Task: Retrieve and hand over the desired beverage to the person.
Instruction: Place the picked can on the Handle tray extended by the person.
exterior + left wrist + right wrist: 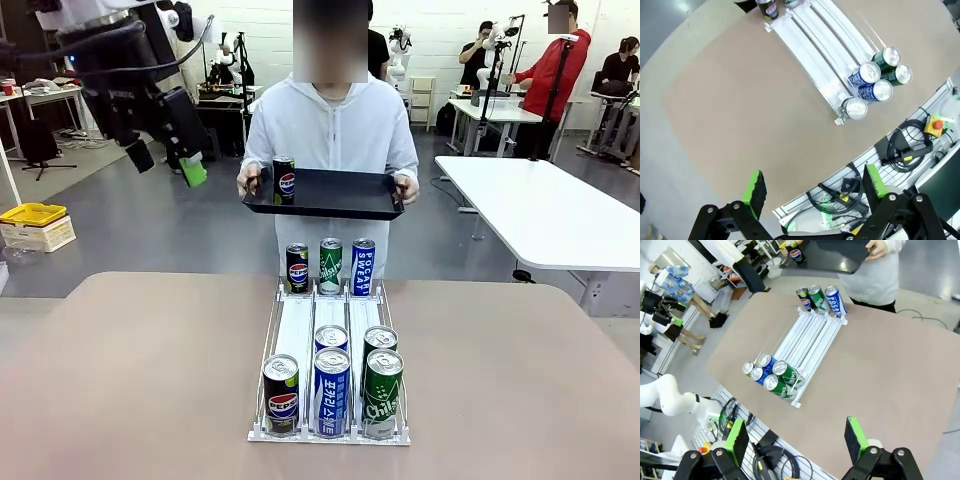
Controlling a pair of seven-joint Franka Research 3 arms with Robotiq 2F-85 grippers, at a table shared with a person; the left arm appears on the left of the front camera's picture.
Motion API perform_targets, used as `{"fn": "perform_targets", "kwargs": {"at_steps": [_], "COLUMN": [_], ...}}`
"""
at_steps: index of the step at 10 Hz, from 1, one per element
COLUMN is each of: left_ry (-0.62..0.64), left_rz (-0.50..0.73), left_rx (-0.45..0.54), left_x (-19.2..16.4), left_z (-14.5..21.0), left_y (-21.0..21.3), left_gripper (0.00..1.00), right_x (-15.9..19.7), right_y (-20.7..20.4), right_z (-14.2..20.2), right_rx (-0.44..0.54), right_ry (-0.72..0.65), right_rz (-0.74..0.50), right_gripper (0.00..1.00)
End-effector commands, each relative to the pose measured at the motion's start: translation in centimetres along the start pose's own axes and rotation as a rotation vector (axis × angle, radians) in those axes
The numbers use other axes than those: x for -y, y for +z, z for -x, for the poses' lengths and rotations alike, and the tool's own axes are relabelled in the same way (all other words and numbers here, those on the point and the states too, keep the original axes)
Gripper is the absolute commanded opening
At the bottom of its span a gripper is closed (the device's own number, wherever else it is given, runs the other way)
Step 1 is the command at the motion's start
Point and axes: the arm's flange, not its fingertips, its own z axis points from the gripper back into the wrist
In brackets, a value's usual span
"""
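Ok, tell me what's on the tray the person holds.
One black Pepsi can stands upright at the picture-left end of the tray; its rim hides the can's base and part of the floor.

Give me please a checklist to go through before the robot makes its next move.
1. Black Pepsi can upright on the black rectangular tray: ok.
2. Person's hands hold both tray ends: ok.
3. Left gripper open, empty, apart from the tray: ok.
4. Right gripper open, empty, above the brown table: ok.
5. Other cans upright in the white wire rack: ok.
6. Pepsi is the wanted drink: cannot tell.
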Motion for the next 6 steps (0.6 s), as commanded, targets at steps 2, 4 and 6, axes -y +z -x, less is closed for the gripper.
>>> {"fn": "perform_targets", "kwargs": {"at_steps": [2, 4, 6], "left_ry": [0.000, 0.000, 0.000], "left_rz": [0.000, 0.000, 0.000], "left_rx": [0.000, 0.000, 0.000], "left_x": [0.00, 0.00, 0.00], "left_z": [0.00, 0.00, 0.00], "left_y": [0.00, 0.00, 0.00], "left_gripper": [1.00, 1.00, 1.00], "right_x": [0.11, 0.11, 0.11], "right_y": [-0.07, -0.07, -0.07], "right_z": [-0.15, -0.15, -0.15], "right_rx": [0.009, 0.009, 0.009], "right_ry": [0.012, 0.012, 0.012], "right_rz": [-0.023, -0.023, -0.023], "right_gripper": [1.00, 1.00, 1.00]}}
